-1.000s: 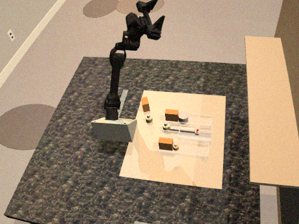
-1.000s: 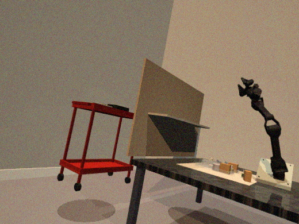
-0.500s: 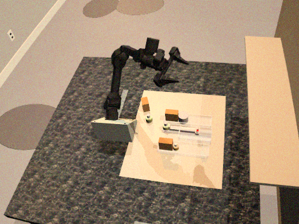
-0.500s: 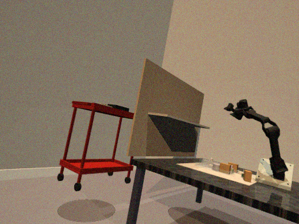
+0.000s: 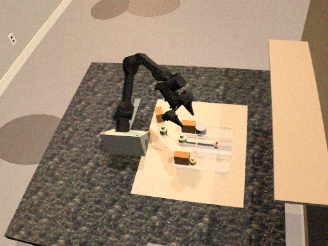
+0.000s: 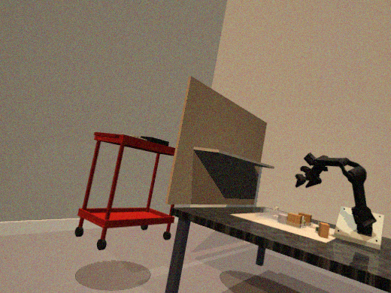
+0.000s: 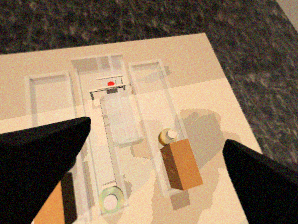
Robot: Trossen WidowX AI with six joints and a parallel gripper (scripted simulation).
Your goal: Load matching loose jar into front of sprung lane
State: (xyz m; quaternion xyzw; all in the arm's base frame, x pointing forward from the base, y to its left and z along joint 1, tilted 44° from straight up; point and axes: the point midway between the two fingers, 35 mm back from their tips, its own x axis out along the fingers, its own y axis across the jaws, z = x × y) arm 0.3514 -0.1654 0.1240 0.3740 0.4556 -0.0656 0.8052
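My gripper is open and empty, high above the mat and the lanes. The sprung middle lane is clear plastic with a red mark toward its far end. A pale green jar with a light top stands at the lane's front end, nearest the arm base. A similar green jar stands loose on the mat, nearer the base; it is out of the wrist view. The pusher plate is too small to make out clearly.
Orange blocks stand at the fronts of the side lanes, with a grey jar and a yellowish jar behind them. Another orange block stands beside the loose jar. A raised shelf is beyond the table.
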